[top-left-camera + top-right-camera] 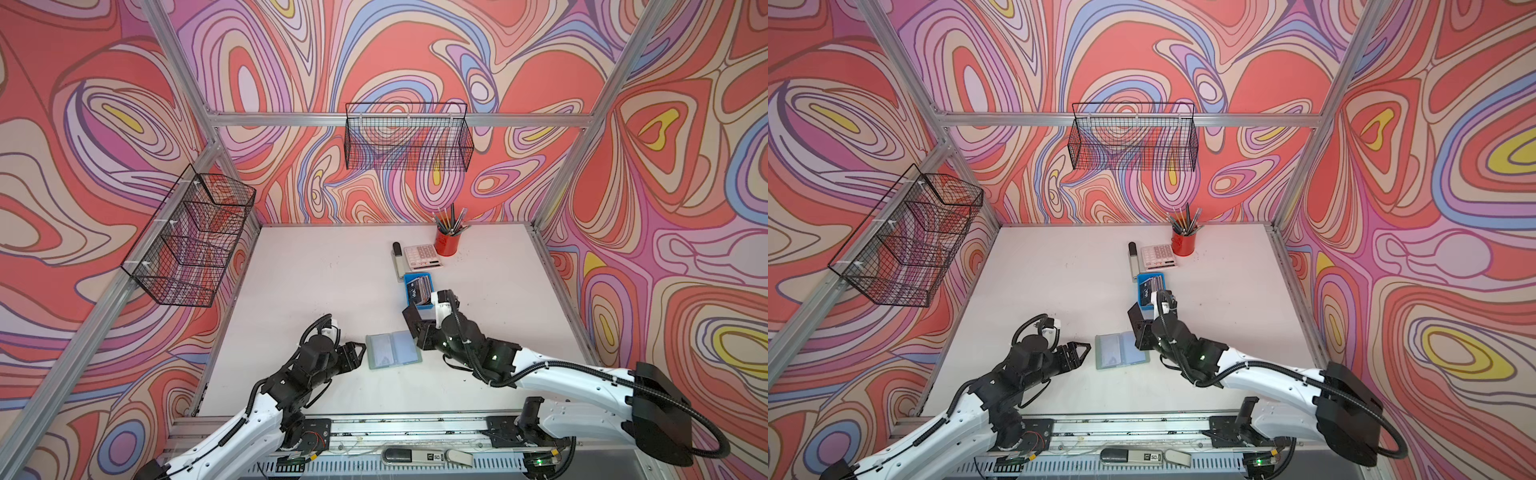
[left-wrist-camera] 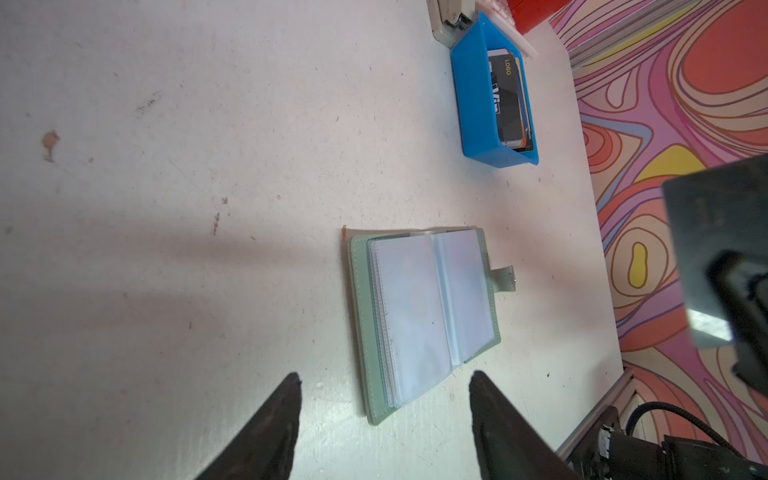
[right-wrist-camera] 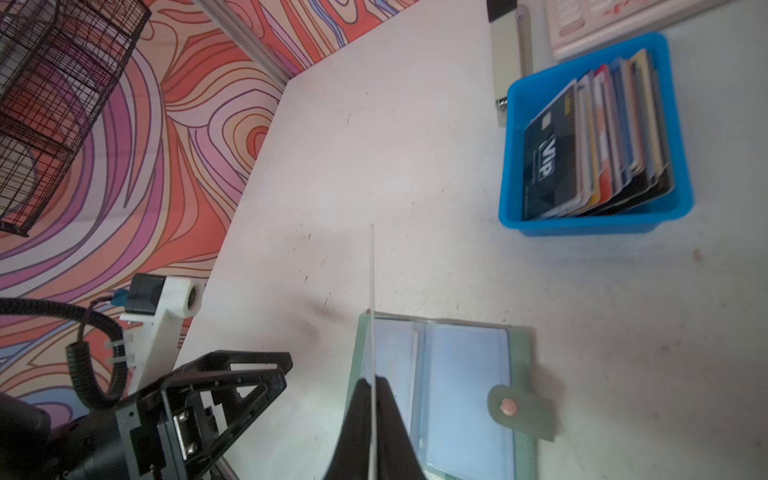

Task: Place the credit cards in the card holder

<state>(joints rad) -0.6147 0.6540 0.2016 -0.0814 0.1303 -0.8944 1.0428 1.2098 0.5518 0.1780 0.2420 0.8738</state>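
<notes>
In both top views the card holder (image 1: 392,349) (image 1: 1121,349) lies open on the counter (image 1: 324,291), low in the frame and between the two arms. It lies flat, probably so that its clear sleeves face up for loading. The rest of the credit cards (image 1: 419,289) stand in the blue tray (image 1: 409,277) just above it. The left end effector (image 1: 360,353) sits just beside the holder's left edge, apart from it. The right end effector (image 1: 417,328) hangs over the holder's upper right corner.

In the left wrist view the left end effector (image 2: 384,384) has its jaws spread wide and grips nothing. They frame the near end of the holder (image 2: 424,316), likely ready to pin it down. The tray (image 2: 473,104) is at upper right.

In the right wrist view the right end effector (image 3: 374,386) is clamped on a single card (image 3: 372,270), seen edge-on as a thin pale line. The card runs up the frame over the holder's left edge (image 3: 457,374). Held by one end this way, its free end can lead into a sleeve. My guess is that its angle needs correcting before it will slide in.
</notes>
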